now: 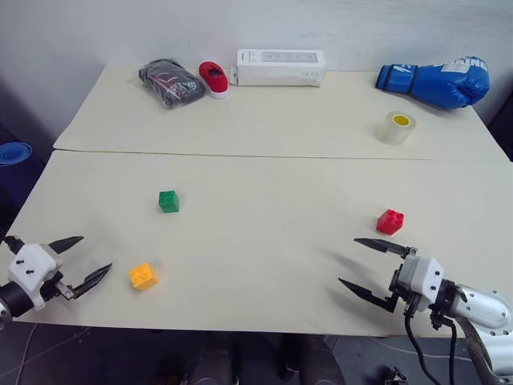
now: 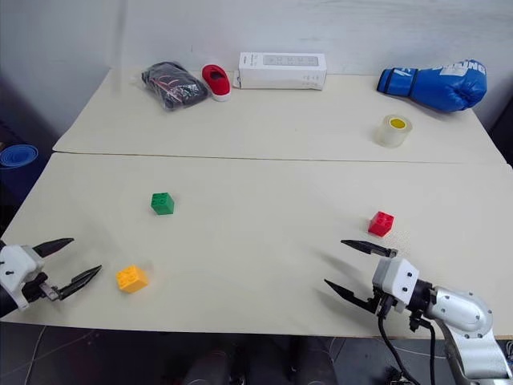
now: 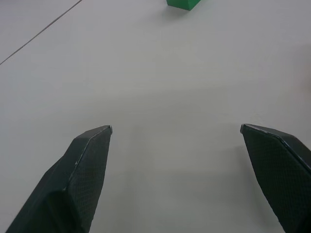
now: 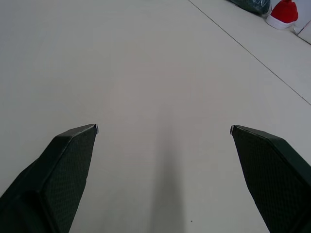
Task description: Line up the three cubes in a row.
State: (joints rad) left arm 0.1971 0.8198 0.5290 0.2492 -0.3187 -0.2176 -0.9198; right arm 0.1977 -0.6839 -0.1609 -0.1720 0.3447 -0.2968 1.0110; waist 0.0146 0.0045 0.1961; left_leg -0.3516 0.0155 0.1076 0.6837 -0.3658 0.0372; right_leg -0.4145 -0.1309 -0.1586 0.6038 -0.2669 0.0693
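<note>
Three small studded cubes lie apart on the cream table [image 1: 264, 233]. The green cube [image 1: 168, 201] sits left of centre, and its edge shows in the left wrist view [image 3: 182, 3]. Near the front left edge lies the yellow-orange cube [image 1: 143, 276], and the red cube [image 1: 390, 221] is at the right. My left gripper [image 1: 88, 259] hangs open at the front left corner, just left of the yellow-orange cube, holding nothing. Below and slightly left of the red cube, my right gripper [image 1: 357, 262] is open and empty.
Along the far edge lie a dark bundled bag [image 1: 171, 82], a red and white object [image 1: 213, 79], a white box [image 1: 280, 67] and a blue boxing glove [image 1: 437, 81]. A clear tape roll with a yellow core [image 1: 397, 127] stands at the far right. A seam [image 1: 264, 156] crosses the table.
</note>
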